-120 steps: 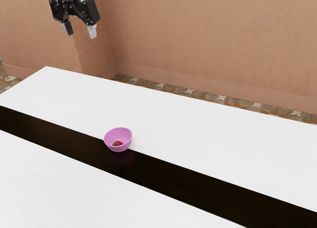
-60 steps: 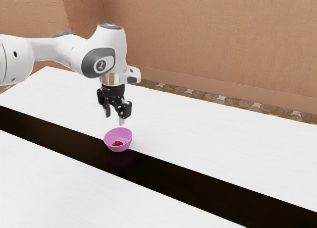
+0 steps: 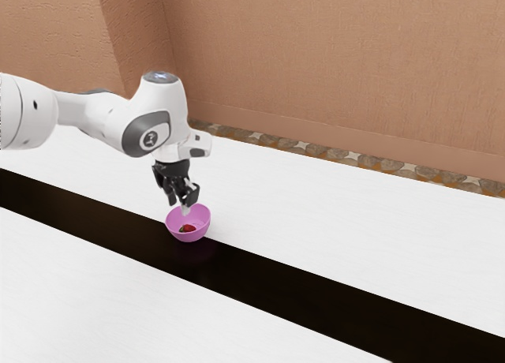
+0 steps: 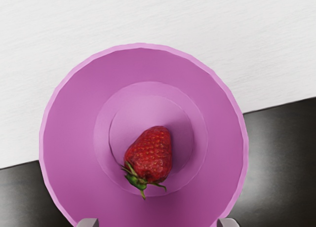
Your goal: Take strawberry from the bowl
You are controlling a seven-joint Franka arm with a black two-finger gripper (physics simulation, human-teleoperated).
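My gripper (image 3: 179,206) is low over the pink bowl (image 3: 203,222), its two fingers apart and the nearer fingertip at the bowl's rim in the exterior view. Inside the bowl lies the red strawberry (image 3: 187,229). In the wrist view the strawberry (image 4: 149,155) rests on its side on the floor of the bowl (image 4: 69,133), green leaves toward the fingertips' side. The wide-set fingertips of my gripper (image 4: 158,222) show beside the bowl's rim, with nothing held between them.
The bowl stands by the edge between the white tabletop (image 3: 331,213) and a glossy dark strip (image 3: 316,292) running lengthwise through it. A tan wall (image 3: 331,63) rises beyond the table.
From high at the exterior view's upper left, my gripper has come across to the bowl and, most recently, lowered toward it. The bowl and strawberry have stayed put.
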